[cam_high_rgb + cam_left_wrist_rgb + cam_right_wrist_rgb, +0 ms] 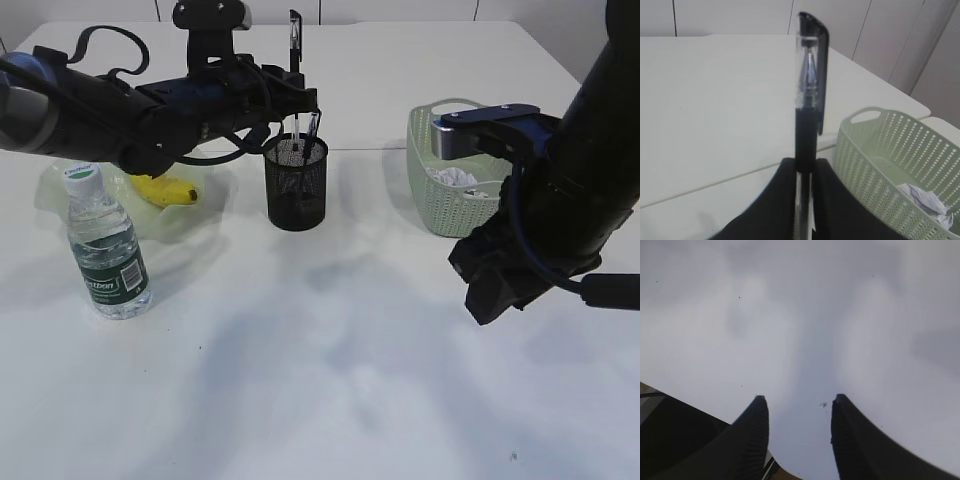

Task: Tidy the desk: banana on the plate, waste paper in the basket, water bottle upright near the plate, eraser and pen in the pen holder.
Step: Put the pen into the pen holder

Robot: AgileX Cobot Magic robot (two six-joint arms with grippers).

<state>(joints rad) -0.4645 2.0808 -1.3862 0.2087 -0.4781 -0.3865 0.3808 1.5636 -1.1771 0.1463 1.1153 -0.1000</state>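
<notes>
My left gripper (300,97) is shut on a black pen (295,40) and holds it upright right above the black mesh pen holder (296,190); the pen's lower end is at the holder's mouth. The left wrist view shows the pen (807,120) standing up between the jaws (804,172). The banana (166,190) lies on the pale green plate (55,195). The water bottle (107,250) stands upright in front of the plate. Waste paper (455,178) lies in the green basket (440,205). My right gripper (797,405) is open and empty over bare table. No eraser shows.
The basket (875,150) with the paper (925,200) sits just right of the left gripper. The right arm (545,220) hangs in front of the basket. The white table's far edge (400,25) meets a wall.
</notes>
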